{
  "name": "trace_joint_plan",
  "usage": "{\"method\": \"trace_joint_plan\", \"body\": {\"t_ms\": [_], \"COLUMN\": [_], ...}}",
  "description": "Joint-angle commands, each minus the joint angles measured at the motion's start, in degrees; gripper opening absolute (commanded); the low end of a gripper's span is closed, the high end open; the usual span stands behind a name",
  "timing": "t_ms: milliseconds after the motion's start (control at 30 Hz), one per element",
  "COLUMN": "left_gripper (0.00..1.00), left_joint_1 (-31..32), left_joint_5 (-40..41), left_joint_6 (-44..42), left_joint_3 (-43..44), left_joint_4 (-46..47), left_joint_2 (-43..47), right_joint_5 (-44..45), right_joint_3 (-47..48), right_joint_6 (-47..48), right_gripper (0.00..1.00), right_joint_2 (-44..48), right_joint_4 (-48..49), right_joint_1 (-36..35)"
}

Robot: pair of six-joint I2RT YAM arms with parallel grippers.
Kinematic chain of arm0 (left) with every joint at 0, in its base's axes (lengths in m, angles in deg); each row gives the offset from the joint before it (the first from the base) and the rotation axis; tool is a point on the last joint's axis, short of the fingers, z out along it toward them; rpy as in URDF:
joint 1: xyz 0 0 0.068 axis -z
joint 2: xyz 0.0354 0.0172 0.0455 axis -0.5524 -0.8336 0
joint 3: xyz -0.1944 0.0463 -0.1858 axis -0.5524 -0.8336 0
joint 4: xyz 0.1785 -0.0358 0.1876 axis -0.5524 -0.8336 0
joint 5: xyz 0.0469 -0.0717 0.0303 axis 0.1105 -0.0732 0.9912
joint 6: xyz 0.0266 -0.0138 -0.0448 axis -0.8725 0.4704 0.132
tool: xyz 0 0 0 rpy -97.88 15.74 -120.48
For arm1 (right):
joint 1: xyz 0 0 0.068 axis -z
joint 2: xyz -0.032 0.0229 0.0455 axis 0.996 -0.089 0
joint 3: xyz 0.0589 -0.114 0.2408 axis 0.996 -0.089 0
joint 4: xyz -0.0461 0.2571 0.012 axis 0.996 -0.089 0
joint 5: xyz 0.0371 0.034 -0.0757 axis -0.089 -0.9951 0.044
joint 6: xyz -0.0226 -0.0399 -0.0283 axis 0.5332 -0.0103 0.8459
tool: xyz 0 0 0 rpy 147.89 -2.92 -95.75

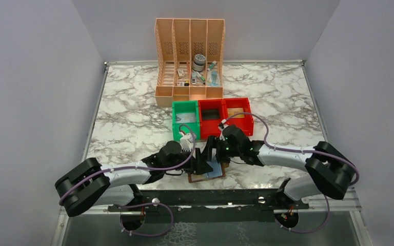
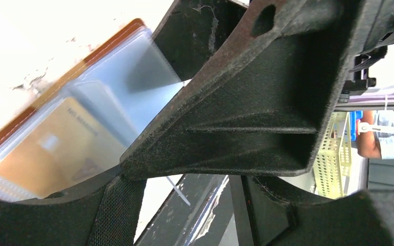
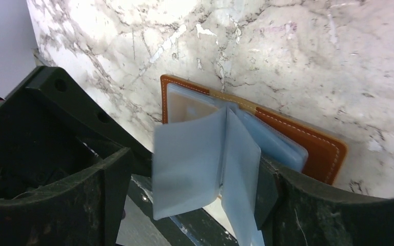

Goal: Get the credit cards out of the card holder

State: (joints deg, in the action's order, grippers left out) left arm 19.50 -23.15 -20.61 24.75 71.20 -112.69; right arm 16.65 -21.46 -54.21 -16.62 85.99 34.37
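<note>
The marble bench (image 1: 133,113) carries a peach file organiser (image 1: 165,56) at the middle of its far edge. One green bin (image 1: 174,119) and two red bins (image 1: 223,101) sit mid-bench. At the middle of the near edge lies the brown card holder (image 3: 319,148), opened flat, its clear sleeves (image 3: 187,164) fanned upward. The right pincer (image 3: 190,197) straddles those sleeves with its jaws wide apart, one leaf touching its right finger. The left pincer (image 2: 190,207) is just beside it, jaws also parted, nothing visibly clamped. A gold credit card (image 2: 51,154) sits inside a sleeve.
</note>
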Motion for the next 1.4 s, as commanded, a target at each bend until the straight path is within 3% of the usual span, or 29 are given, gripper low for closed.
{"method": "trace_joint_plan", "body": {"t_ms": [0,167,367,567,667,767,1033,1367], "left_gripper": [0.59,0.59,0.59,0.57,0.51,0.51,0.51,0.54], "left_joint_1": [0.34,1.2,2.26,4.69,5.85,6.35,6.55,6.31], "left_joint_5": [-0.31,-0.49,1.62,5.25,7.53,9.53,10.33,11.69], "left_joint_6": [-1.37,-1.54,-1.29,0.59,0.95,1.91,0.34,-1.2], "left_joint_3": [3.46,4.89,6.5,8.69,10.39,10.84,10.29,10.8], "left_joint_4": [5.26,5.82,6.18,8.02,7.12,6.48,4.17,-1.16], "left_joint_2": [-1.92,-4.66,-10.49,-17.72,-20.25,-21.45,-17.11,-12.57], "right_joint_5": [10.58,27.93,34.09,35.23,36.18,39.93,40.95,33.8], "right_joint_3": [2.83,2.23,-0.02,-4.67,-4.55,-1.42,-8.88,-6.99], "right_joint_6": [-1.31,-6.02,-7.12,-9.55,-9.8,-14.77,1.25,4.89], "right_gripper": [0.81,0.81,0.8,0.77,0.75,0.72,0.72,0.69], "right_joint_2": [5.83,14.6,23.87,33.91,37.02,41.45,60.47,56.38], "right_joint_4": [-10.74,-23.72,-29.63,-28.51,-29.99,-38.58,-25.59,-26.64], "right_joint_1": [-0.19,0.35,2.09,2.09,2.1,2.14,2.09,2.09]}}
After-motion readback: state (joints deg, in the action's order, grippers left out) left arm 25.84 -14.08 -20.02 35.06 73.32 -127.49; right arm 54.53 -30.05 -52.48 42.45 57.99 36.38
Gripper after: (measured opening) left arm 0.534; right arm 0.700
